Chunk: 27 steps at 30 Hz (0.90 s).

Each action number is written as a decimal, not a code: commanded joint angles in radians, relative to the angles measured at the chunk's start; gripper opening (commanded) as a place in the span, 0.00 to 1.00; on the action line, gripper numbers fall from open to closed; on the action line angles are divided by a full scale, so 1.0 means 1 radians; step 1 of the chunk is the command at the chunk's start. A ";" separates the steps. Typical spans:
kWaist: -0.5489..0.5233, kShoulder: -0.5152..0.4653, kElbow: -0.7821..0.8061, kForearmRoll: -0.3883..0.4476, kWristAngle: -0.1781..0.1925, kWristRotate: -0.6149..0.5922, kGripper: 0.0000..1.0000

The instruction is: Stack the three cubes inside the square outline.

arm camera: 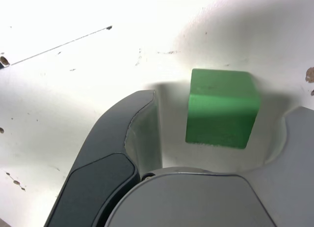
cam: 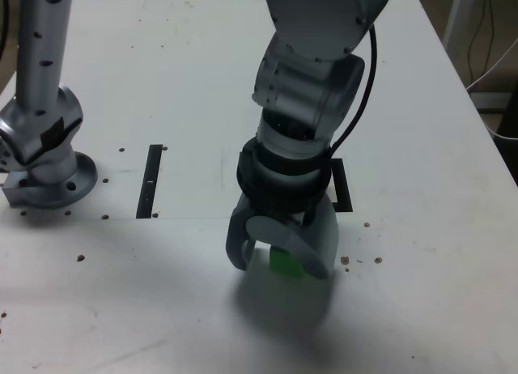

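The green cube (arm camera: 223,109) rests on the white table between the two fingers of my gripper (arm camera: 222,105). The gripper is open, with a gap showing on each side of the cube. In the exterior view the gripper (cam: 279,265) is lowered to the table around the green cube (cam: 285,262), which peeks out under the fingers. The square outline (cam: 345,188) lies just behind the arm, mostly covered by it. Neither the red nor the yellow cube shows in any view.
A narrow black strip (cam: 151,180) lies at the exterior view's left of the arm. Further left stands a second arm's grey base (cam: 48,176). Small dark specks and screw holes dot the white table (cam: 421,293).
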<state>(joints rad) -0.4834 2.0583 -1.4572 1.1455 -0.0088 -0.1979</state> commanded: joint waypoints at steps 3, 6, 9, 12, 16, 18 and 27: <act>0.003 0.006 0.002 -0.021 0.010 0.003 0.61; 0.003 0.008 0.003 -0.040 0.012 0.005 0.60; 0.003 0.010 0.008 -0.063 0.015 0.012 0.60; 0.003 0.011 0.015 -0.080 0.020 0.019 0.60; 0.005 0.011 0.024 -0.084 0.035 0.020 0.60; 0.007 0.012 0.028 -0.081 0.045 0.020 0.60; 0.012 0.013 0.032 -0.079 0.070 0.021 0.39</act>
<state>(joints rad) -0.4732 2.0649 -1.4247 1.0685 0.0598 -0.1781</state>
